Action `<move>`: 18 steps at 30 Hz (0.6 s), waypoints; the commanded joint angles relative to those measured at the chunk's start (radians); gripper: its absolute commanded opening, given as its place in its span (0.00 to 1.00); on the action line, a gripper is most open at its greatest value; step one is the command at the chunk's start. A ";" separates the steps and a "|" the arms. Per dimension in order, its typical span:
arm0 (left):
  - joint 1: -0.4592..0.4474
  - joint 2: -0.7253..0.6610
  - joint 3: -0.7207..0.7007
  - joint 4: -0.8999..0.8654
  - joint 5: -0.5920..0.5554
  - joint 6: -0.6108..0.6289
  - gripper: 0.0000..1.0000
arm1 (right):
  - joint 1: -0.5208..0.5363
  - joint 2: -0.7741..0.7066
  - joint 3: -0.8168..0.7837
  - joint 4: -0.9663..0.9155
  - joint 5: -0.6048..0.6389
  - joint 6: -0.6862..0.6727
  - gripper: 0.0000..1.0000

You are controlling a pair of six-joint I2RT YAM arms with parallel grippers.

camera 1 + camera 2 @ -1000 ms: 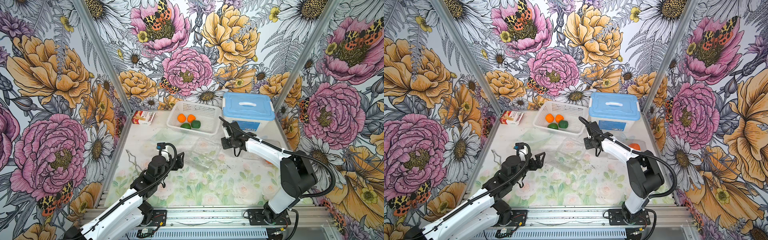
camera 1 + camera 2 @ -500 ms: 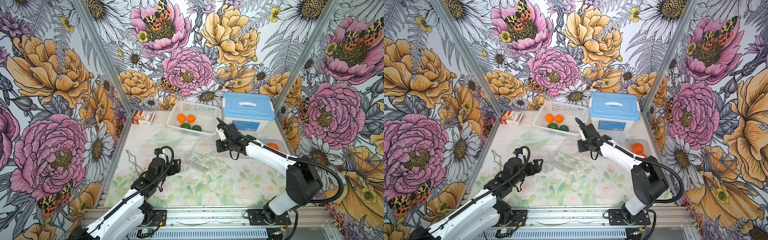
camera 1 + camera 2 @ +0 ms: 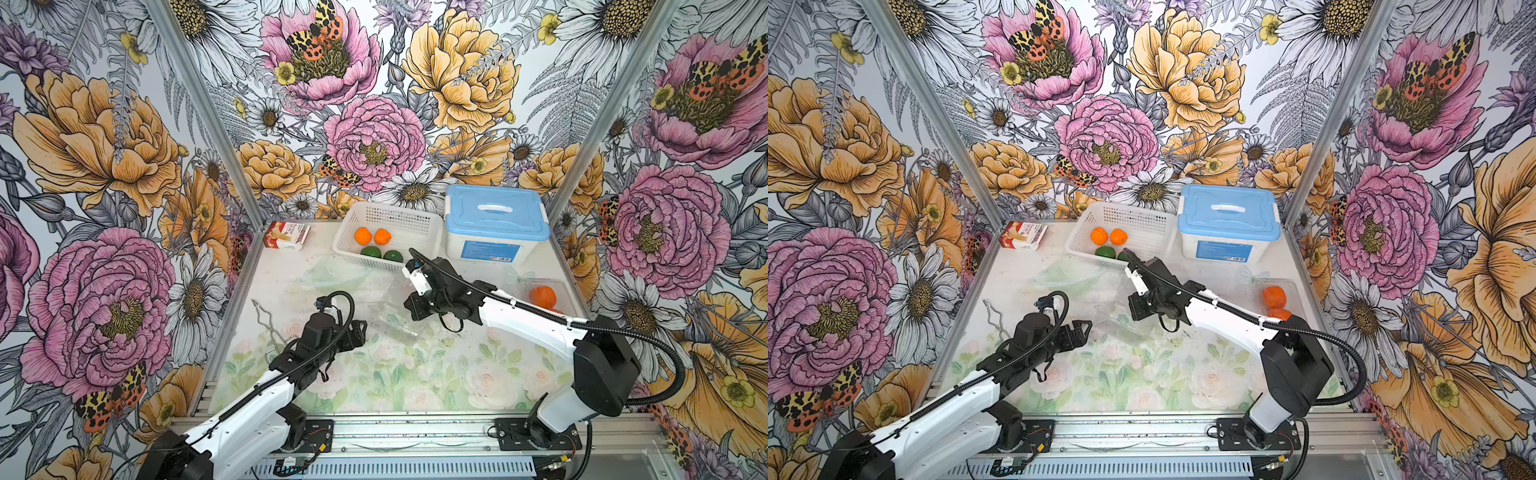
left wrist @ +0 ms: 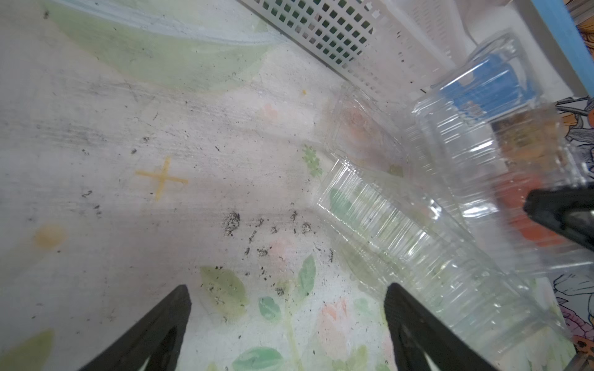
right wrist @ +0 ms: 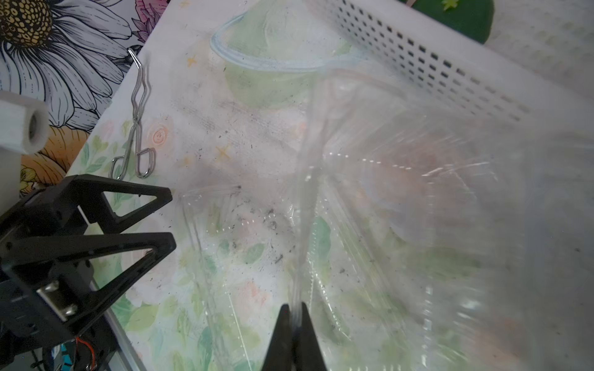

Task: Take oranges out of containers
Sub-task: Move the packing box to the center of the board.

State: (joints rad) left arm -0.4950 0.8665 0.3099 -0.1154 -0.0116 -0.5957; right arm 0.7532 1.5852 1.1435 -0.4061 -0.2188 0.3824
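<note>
Swung in from the blue-lidded tub (image 3: 494, 208), the right gripper (image 5: 294, 310) has its fingers pinched on the edge of a clear clamshell container (image 5: 308, 192) on the table (image 3: 436, 374). Left gripper (image 4: 286, 290) hovers beside it, fingers spread. Two oranges (image 3: 542, 297) sit in another clamshell (image 3: 563, 286) at the table's right edge; two more oranges (image 3: 363, 236) and two green fruits (image 3: 370, 252) lie in the white basket (image 3: 415, 212).

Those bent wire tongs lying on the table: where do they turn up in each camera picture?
In a top view: tongs by the table's left edge, near the left gripper.
In a top view: same spot.
Left wrist: not in it.
Right wrist: behind the left gripper.
Shared landmark: the white basket, in all four.
</note>
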 commanded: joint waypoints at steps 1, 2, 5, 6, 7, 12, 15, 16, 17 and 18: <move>-0.007 0.003 0.014 0.043 0.014 0.016 0.95 | 0.026 0.024 0.031 0.038 -0.055 0.023 0.05; -0.007 0.005 0.014 0.046 0.013 0.016 0.95 | 0.032 0.029 0.034 0.039 -0.068 0.026 0.06; -0.007 0.020 0.018 0.052 0.014 0.022 0.95 | 0.035 0.037 0.034 0.039 -0.086 0.031 0.10; -0.005 0.027 0.023 0.051 0.014 0.029 0.95 | 0.061 0.037 0.031 0.039 -0.086 0.039 0.11; -0.004 0.033 0.030 0.046 0.016 0.036 0.95 | 0.064 0.039 0.030 0.039 -0.086 0.045 0.13; -0.003 0.058 0.040 0.062 0.017 0.043 0.95 | 0.090 0.040 0.028 0.045 -0.108 0.059 0.27; -0.004 0.087 0.043 0.086 0.021 0.043 0.95 | 0.100 0.045 0.027 0.054 -0.123 0.075 0.28; -0.005 0.101 0.043 0.095 0.021 0.042 0.95 | 0.100 0.048 0.027 0.057 -0.125 0.083 0.28; -0.005 0.115 0.043 0.107 0.023 0.040 0.95 | 0.100 0.054 0.028 0.058 -0.124 0.089 0.28; -0.005 0.130 0.044 0.117 0.024 0.040 0.95 | 0.100 0.062 0.029 0.060 -0.125 0.095 0.28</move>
State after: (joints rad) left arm -0.4950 0.9710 0.3275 -0.0517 -0.0090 -0.5739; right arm 0.8474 1.6188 1.1439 -0.3748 -0.3248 0.4496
